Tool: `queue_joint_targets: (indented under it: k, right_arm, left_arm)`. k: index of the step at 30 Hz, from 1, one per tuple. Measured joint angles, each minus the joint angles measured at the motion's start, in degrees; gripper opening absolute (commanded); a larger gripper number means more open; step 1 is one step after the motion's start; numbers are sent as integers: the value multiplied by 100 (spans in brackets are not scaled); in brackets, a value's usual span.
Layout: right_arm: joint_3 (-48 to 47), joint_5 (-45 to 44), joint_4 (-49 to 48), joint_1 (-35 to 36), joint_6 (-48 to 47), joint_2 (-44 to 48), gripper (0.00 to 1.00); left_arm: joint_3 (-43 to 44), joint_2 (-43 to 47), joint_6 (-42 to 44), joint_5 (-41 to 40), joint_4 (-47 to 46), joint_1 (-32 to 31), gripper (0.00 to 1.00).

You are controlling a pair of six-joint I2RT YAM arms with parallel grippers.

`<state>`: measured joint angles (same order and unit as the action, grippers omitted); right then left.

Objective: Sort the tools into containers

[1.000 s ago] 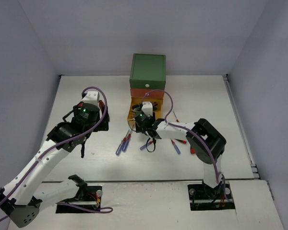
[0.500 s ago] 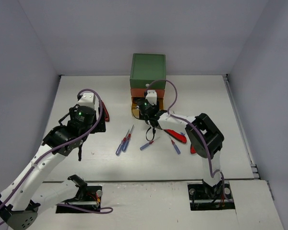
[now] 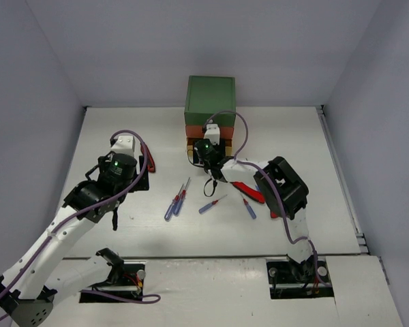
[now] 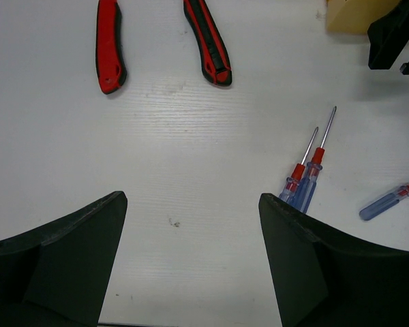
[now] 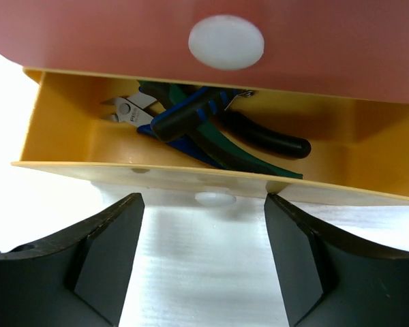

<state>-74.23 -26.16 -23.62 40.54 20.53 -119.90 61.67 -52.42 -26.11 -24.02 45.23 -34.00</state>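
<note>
The cabinet stands at the back middle, with a green top drawer (image 3: 210,99) and an orange-red drawer (image 5: 123,34) with a white knob (image 5: 225,42). The yellow bottom drawer (image 5: 75,146) is pulled open. It holds green-handled (image 5: 259,160), blue-handled (image 5: 174,122) and black-handled pliers. My right gripper (image 5: 203,200) is open and empty just before the yellow drawer's knob (image 5: 216,198), also seen from above (image 3: 208,160). My left gripper (image 4: 192,199) is open and empty over bare table (image 3: 126,176). Two red-handled tools (image 4: 110,48) (image 4: 208,42) lie ahead of it. Two thin screwdrivers (image 4: 303,178) lie to its right.
Another screwdriver (image 4: 388,201) lies further right. In the top view, screwdrivers (image 3: 212,204) (image 3: 249,206) and a chunky red-handled tool (image 3: 249,191) lie by the right arm. Grey walls enclose the white table (image 3: 313,163) on three sides.
</note>
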Motion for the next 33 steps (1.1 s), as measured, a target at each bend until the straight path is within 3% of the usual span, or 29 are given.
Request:
queue_joint_targets:
  k: [15,33]
  right_arm:
    - [63,-334,-962,2,-225,-179,79]
    - [-476,-951,-1045,-3,-177,-562,86]
  left_arm:
    - [-197,115,-30,-267,-23,0,75]
    - [-253,261,-168,-416,-29,2,75]
